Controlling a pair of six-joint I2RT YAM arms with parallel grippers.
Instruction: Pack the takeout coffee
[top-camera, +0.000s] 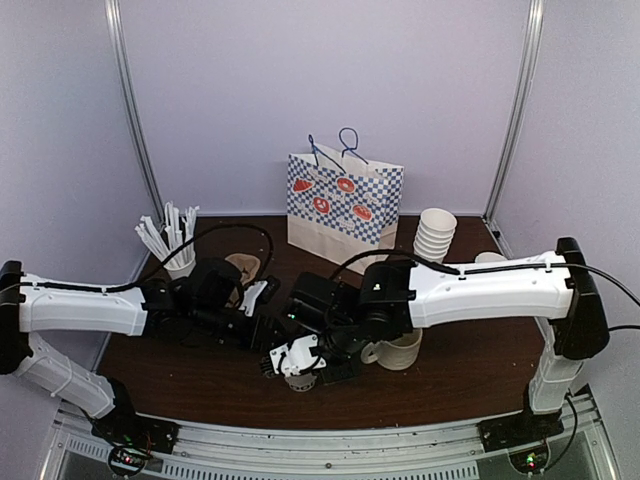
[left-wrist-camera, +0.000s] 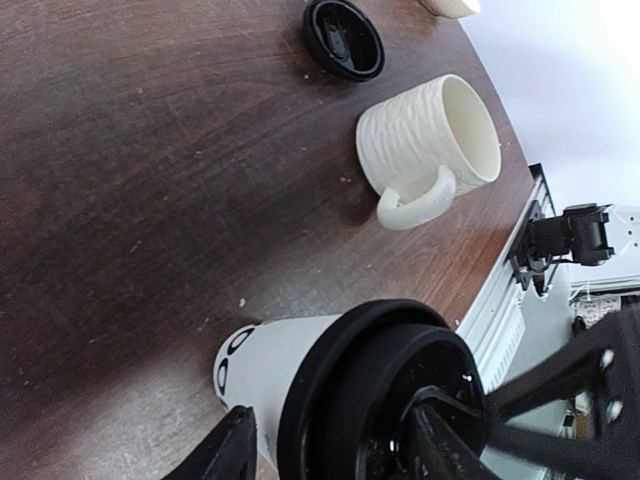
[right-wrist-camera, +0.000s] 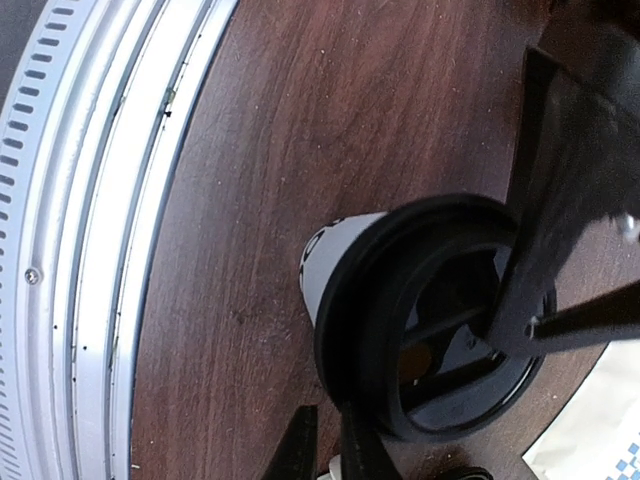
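Note:
One takeout coffee cup (left-wrist-camera: 270, 360), white with black lettering near its base and a black lid (right-wrist-camera: 440, 310), stands on the dark wooden table near the front edge (top-camera: 300, 381). My left gripper (left-wrist-camera: 335, 445) straddles it, one finger against the cup wall and the other across the lid's rim, about half open and still opening. My right gripper (right-wrist-camera: 330, 445) hangs just beside the lid's edge with its fingers a narrow slit apart and nothing between them. In the top view both grippers meet over the cup, the right gripper (top-camera: 295, 358) nearest the front.
A white ribbed ceramic mug (left-wrist-camera: 430, 140) stands just right of the cup. A loose black lid (left-wrist-camera: 343, 38) lies beyond it. At the back are a blue-checked paper bag (top-camera: 345, 205), stacked lidless cups (top-camera: 435, 235) and a straw holder (top-camera: 170, 240). The metal rail (right-wrist-camera: 100, 250) borders the table's front.

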